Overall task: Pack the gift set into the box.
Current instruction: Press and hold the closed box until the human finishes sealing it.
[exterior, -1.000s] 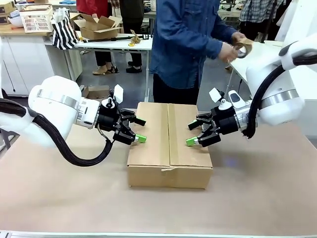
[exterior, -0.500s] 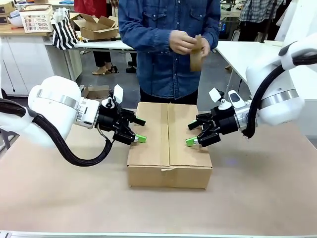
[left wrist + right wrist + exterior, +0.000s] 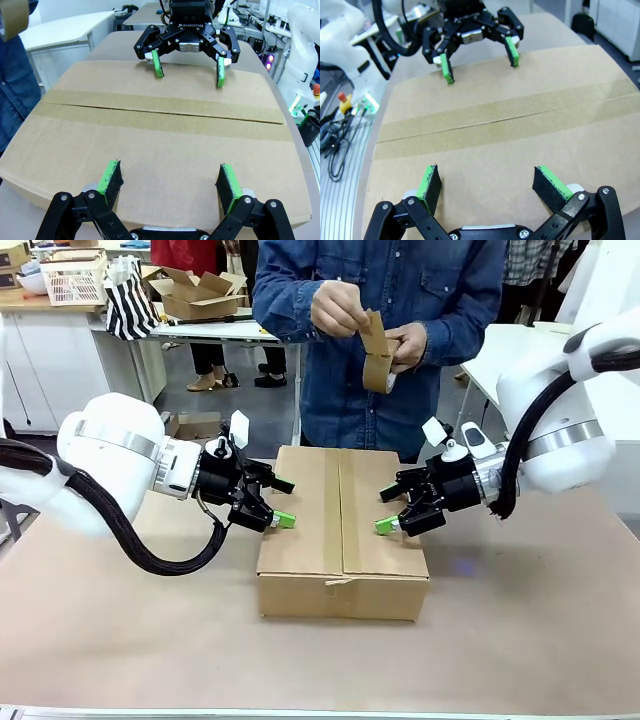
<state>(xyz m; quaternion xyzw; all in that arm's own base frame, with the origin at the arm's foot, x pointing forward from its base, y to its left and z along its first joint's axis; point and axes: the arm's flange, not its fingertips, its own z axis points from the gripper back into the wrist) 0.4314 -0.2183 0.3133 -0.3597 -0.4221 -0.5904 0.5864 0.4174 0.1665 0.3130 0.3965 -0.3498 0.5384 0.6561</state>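
The box (image 3: 340, 530) lies in the middle of the table with its flaps folded shut and a strip of brown tape along the centre seam (image 3: 160, 107). My left gripper (image 3: 280, 502) hangs open at the box's left top edge, green pads (image 3: 111, 181) just over the cardboard. Open too, my right gripper (image 3: 386, 510) rests over the right flap, facing the left one (image 3: 479, 59). Behind the box a person holds a roll of brown tape (image 3: 378, 365) in both hands. The gift set is out of view.
Brown paper covers the table (image 3: 520, 620) around the box. A white table (image 3: 500, 350) stands back right. Far back left are a white lattice basket (image 3: 72, 280), a striped bag (image 3: 130, 302) and a small open carton (image 3: 200, 295).
The person has turned from the right to face the box and brought the tape roll in front of them, pulling at its end. Both arms have stayed put.
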